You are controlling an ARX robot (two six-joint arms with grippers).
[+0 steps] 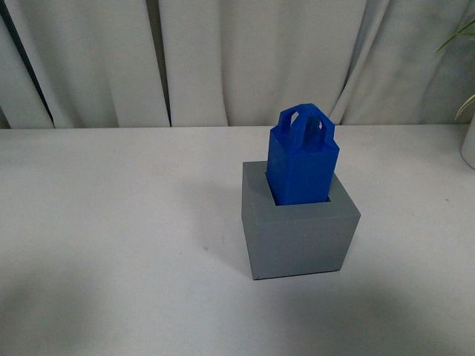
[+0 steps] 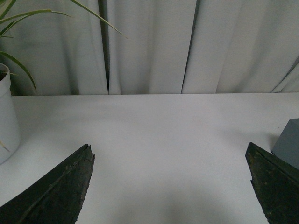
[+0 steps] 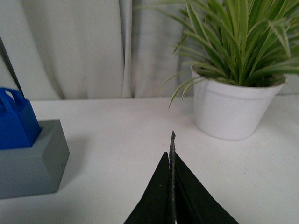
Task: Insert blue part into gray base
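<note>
Blue part's [image 1: 302,159] foot hidden in gray base [image 1: 299,233]

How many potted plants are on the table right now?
2. One white pot shows in the left wrist view, on the table by the curtain. Another white pot stands beyond the right arm's shut jaws. More may sit out of view.

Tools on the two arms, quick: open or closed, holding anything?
Left tool: open, holding nothing.
Right tool: closed, holding nothing.
</note>
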